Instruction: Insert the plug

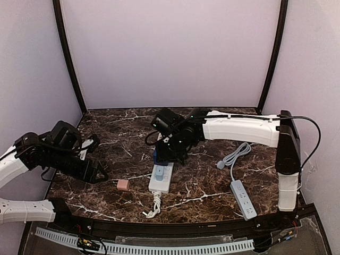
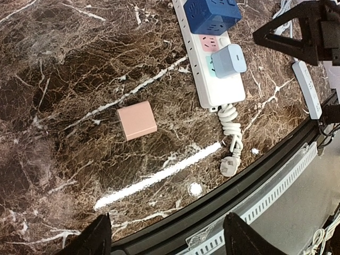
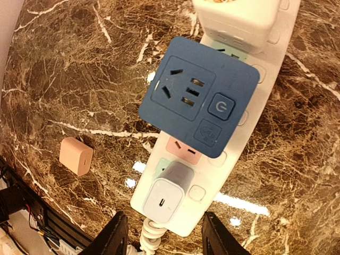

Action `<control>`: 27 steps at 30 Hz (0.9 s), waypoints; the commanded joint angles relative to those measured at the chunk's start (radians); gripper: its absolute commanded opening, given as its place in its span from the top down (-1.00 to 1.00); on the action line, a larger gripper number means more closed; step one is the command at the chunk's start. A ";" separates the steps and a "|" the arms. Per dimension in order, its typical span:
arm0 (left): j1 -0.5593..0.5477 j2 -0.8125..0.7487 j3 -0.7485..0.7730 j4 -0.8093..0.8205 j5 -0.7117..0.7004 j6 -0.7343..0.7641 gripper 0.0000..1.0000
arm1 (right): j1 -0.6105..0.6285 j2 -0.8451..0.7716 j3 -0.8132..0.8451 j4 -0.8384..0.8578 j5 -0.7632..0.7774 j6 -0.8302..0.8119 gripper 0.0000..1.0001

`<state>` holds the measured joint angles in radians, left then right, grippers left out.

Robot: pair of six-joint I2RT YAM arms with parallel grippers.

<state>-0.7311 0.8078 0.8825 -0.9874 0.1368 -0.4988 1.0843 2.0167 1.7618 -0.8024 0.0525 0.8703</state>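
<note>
A white power strip (image 1: pixel 161 178) lies mid-table; it also shows in the left wrist view (image 2: pixel 212 79) and the right wrist view (image 3: pixel 260 133). A blue cube adapter (image 3: pixel 199 95) and a pale blue charger (image 3: pixel 169 192) sit plugged into it. A pink charger (image 1: pixel 122 184) lies loose on the marble, left of the strip, also in the left wrist view (image 2: pixel 136 120) and the right wrist view (image 3: pixel 75 155). My right gripper (image 3: pixel 164 236) hovers open and empty above the strip's near end. My left gripper (image 2: pixel 167 236) is open and empty near the table's front edge.
A second white power strip (image 1: pixel 243 199) with a grey cable and plug (image 1: pixel 220 164) lies at the right. The first strip's coiled cord and plug (image 2: pixel 229 164) lie by the black front rail (image 1: pixel 175 228). Walls enclose the back and sides.
</note>
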 commanded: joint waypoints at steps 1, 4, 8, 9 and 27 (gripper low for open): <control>0.005 0.031 -0.032 -0.017 0.043 0.034 -0.48 | 0.003 -0.064 0.055 -0.110 0.077 -0.044 0.00; 0.005 0.071 -0.040 -0.011 0.064 0.065 -0.48 | 0.001 -0.096 0.056 -0.148 0.112 -0.068 -0.09; 0.004 0.122 -0.022 0.028 0.107 0.152 -0.53 | -0.001 -0.144 0.032 -0.183 0.152 -0.106 -0.23; 0.004 0.134 -0.003 0.034 0.107 0.178 -0.55 | -0.001 -0.159 0.024 -0.189 0.160 -0.114 -0.26; 0.039 0.451 0.012 0.119 -0.004 -0.005 -0.51 | -0.001 -0.361 -0.172 -0.244 0.226 -0.104 -0.42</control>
<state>-0.7097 1.2388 0.9653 -0.9089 0.1493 -0.4053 1.0843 1.6989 1.6226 -1.0275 0.2558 0.7563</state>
